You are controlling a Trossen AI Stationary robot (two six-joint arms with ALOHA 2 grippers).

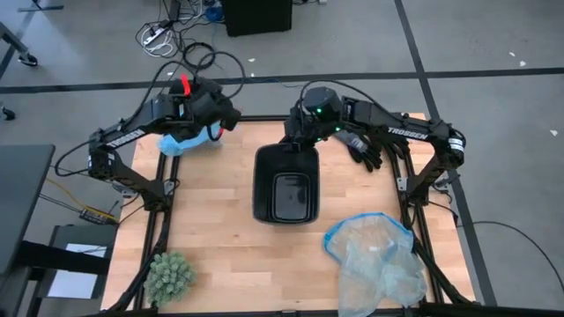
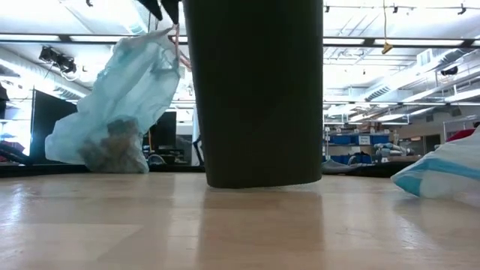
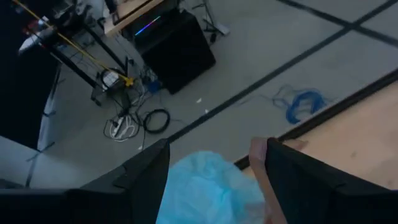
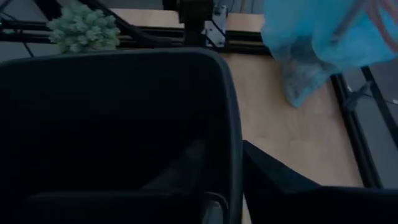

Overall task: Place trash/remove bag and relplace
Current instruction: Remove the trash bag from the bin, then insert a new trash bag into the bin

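The left gripper [image 1: 214,126] fingers [image 3: 146,177] grasp the bright sky-blue crinkly plastic bag [image 2: 112,112] above the desk [image 1: 220,255]; right gripper [image 1: 304,132] fingers straddle the black plastic bin's rim [image 4: 227,106], clench uncertain.

I see a wooden table [image 1: 220,229] carrying a black bin [image 1: 286,185] at centre. A green spiky ball [image 1: 168,275] lies at 8 o'clock. A pale plastic bag [image 1: 377,260] lies at 4 o'clock, near the bin.
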